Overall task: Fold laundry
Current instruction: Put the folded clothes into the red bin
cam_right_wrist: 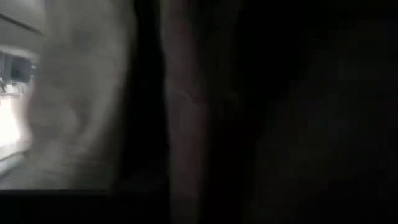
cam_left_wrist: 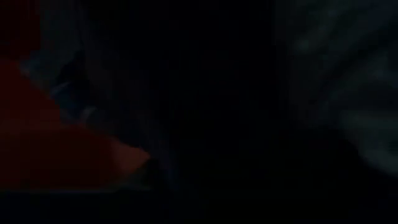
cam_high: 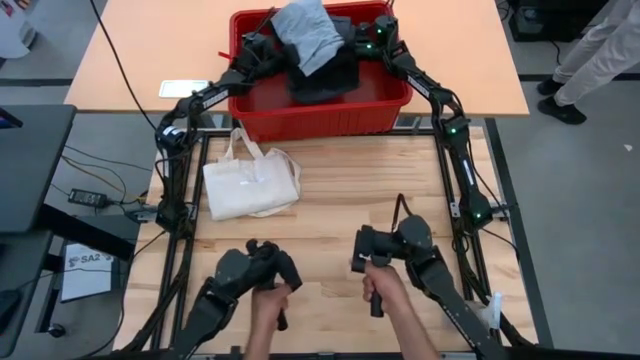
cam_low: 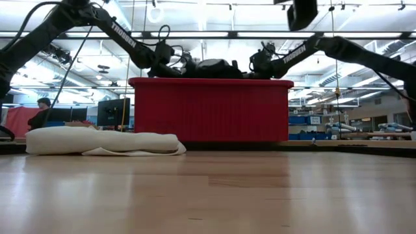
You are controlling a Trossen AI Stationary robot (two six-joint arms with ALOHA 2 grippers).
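The laundry lies heaped in a red bin (cam_high: 320,115) at the table's far edge. A light grey T-shirt (cam_high: 305,30) lies on top of the heap, over black garments (cam_high: 325,75). In the low view the heap (cam_low: 214,67) humps above the bin's rim. My left gripper (cam_high: 262,50) reaches into the heap's left side. My right gripper (cam_high: 368,38) reaches in from the right. Both are sunk among the cloth. The left wrist view is dark, with dark cloth and the red bin wall (cam_left_wrist: 56,155) close up. The right wrist view shows grey cloth (cam_right_wrist: 81,112) close up.
A cream tote bag (cam_high: 250,185) lies flat on the wooden table left of the middle, also in the low view (cam_low: 104,141). A person's hands (cam_high: 385,290) hold two control arms at the near edge. Another person stands beyond the far right corner (cam_high: 600,50).
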